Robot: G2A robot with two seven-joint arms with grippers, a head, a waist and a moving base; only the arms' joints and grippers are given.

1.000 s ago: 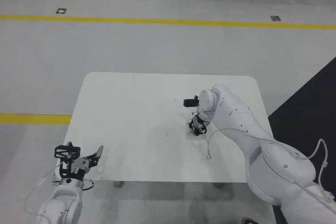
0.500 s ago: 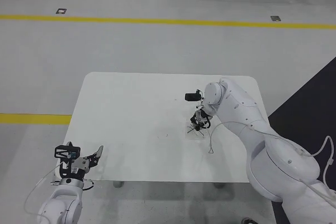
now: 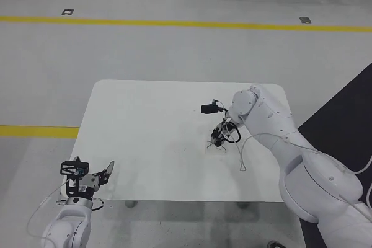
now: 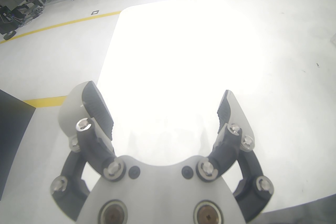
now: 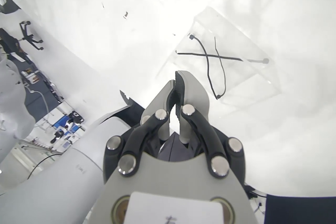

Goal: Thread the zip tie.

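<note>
Several black zip ties (image 5: 210,55) lie crossed on a clear plastic box (image 5: 252,72) on the white table (image 3: 149,124); in the top view the zip ties (image 3: 214,143) show as a small dark tangle right of centre. My right gripper (image 5: 176,76) is shut, its tips in the air above the box near the ties; it does not pinch the box. From above, the right gripper (image 3: 221,134) hangs just over the tangle. My left gripper (image 4: 162,104) is open and holds nothing, at the table's near left corner (image 3: 105,168).
A thin white cable (image 3: 243,162) hangs from the right arm over the table's right part. A dark panel (image 3: 353,105) stands to the right of the table. Small dark specks (image 5: 126,14) dot the tabletop.
The right arm's elbow and forearm have swung to the right, and the hanging cable went with them. Its gripper stayed over the zip ties, shifting slightly. The left arm has not moved.
</note>
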